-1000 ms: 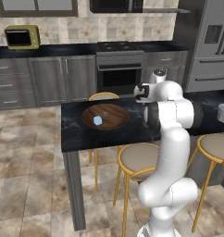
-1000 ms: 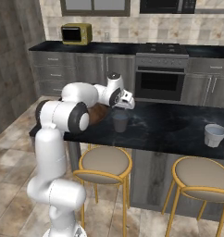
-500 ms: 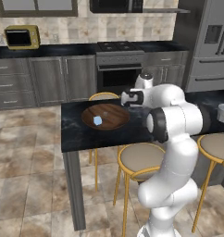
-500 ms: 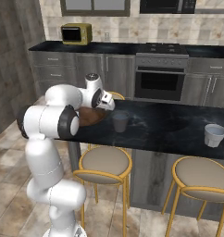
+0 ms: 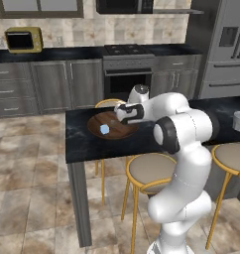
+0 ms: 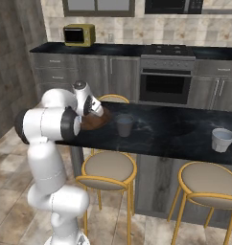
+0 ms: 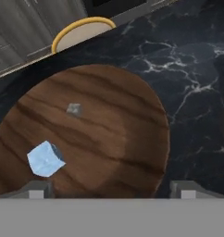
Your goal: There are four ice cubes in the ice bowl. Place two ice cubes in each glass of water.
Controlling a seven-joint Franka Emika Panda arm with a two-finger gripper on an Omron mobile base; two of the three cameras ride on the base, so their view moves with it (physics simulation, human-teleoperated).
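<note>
A: What is closest to us?

B: Round stools (image 6: 109,166) with yellow legs stand in front of the dark tabletop (image 5: 92,141).

A: And on the tabletop?

B: One glass of water (image 6: 124,125) stands near the ice bowl. The other glass (image 6: 222,139) stands far off to the right, well apart from it.

A: Where is the ice bowl?

B: The brown wooden ice bowl (image 7: 118,139) sits at the left end of the tabletop. One pale blue ice cube (image 7: 45,159) lies inside it, near the side. A small grey speck (image 7: 74,109) lies in the bowl too, but I cannot tell what it is.

A: What are the fingers (image 7: 111,189) doing?

B: They hang over the bowl, spread wide apart, with nothing between them.

A: And far back?

B: A black oven (image 5: 127,74) sits in grey cabinets, and a yellow microwave (image 5: 24,39) sits on the back counter.
</note>
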